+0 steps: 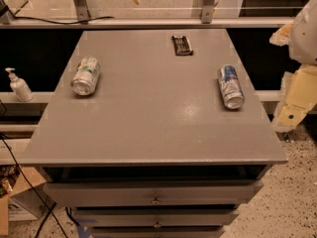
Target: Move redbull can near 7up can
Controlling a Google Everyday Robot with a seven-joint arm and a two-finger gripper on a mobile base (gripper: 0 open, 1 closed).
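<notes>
The redbull can point(231, 86), slim, silver and blue, lies on its side near the right edge of the grey cabinet top point(153, 118). The 7up can point(85, 76), wider, white and green with a silver end, lies on its side near the left edge, far from the redbull can. My gripper point(293, 103) shows as cream-coloured parts of the arm at the right edge of the view. It is off the cabinet top, to the right of the redbull can, and touches neither can.
A small dark packet point(182, 44) lies at the back middle of the top. A white pump bottle point(19, 86) stands on a ledge to the left. Drawers point(155, 195) sit below the front edge. A glass rail with metal posts point(81, 4) runs behind.
</notes>
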